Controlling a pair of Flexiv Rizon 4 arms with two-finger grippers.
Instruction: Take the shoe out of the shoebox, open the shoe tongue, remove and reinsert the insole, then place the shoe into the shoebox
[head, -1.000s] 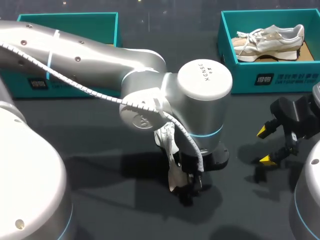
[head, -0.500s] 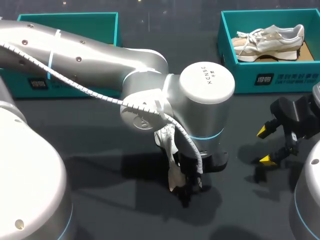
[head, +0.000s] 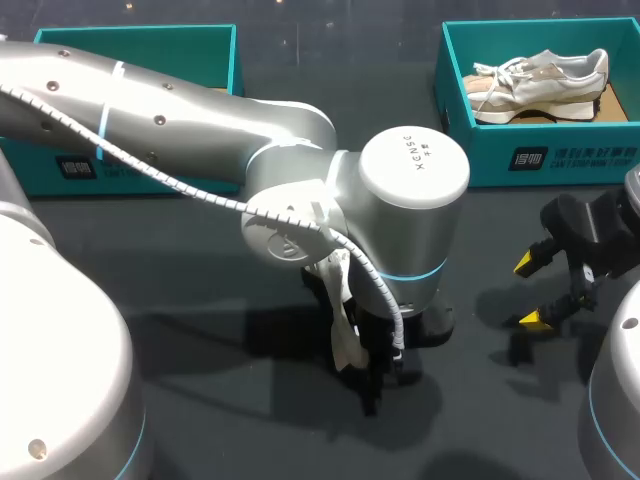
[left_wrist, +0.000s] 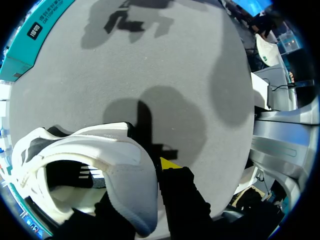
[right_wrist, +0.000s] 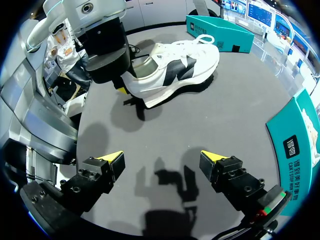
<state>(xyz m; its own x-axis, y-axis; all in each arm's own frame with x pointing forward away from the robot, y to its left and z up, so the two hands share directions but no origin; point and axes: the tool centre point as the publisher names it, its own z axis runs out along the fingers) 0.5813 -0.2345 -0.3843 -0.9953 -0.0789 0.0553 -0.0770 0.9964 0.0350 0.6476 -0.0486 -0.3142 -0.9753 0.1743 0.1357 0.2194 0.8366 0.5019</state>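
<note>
Shoe (right_wrist: 175, 65), white with dark side panels, is sitting out of its box near the centre of the dark table (head: 180, 230), apparently resting on its sole. In the head view it is mostly hiding under the left arm (head: 200, 110), which is coming in from 9 o'clock and stretching past the middle.

A teal shoebox (head: 135, 32) is standing at 10 o'clock, its inside mostly out of sight. A second shoebox (head: 540, 165) at 2 o'clock is holding a beige shoe (head: 540, 85).

The left pincer (left_wrist: 147, 185) is clamping the white shoe's heel collar, one finger inside and one outside. This is probably steadying the shoe while leaving its mouth free, so the tongue and insole are staying reachable.

The right pincer (head: 531, 291) is hovering at 4 o'clock, well apart from the shoe, with its fingers spread wide and gripping nothing. It is likely standing ready for the tongue step.
</note>
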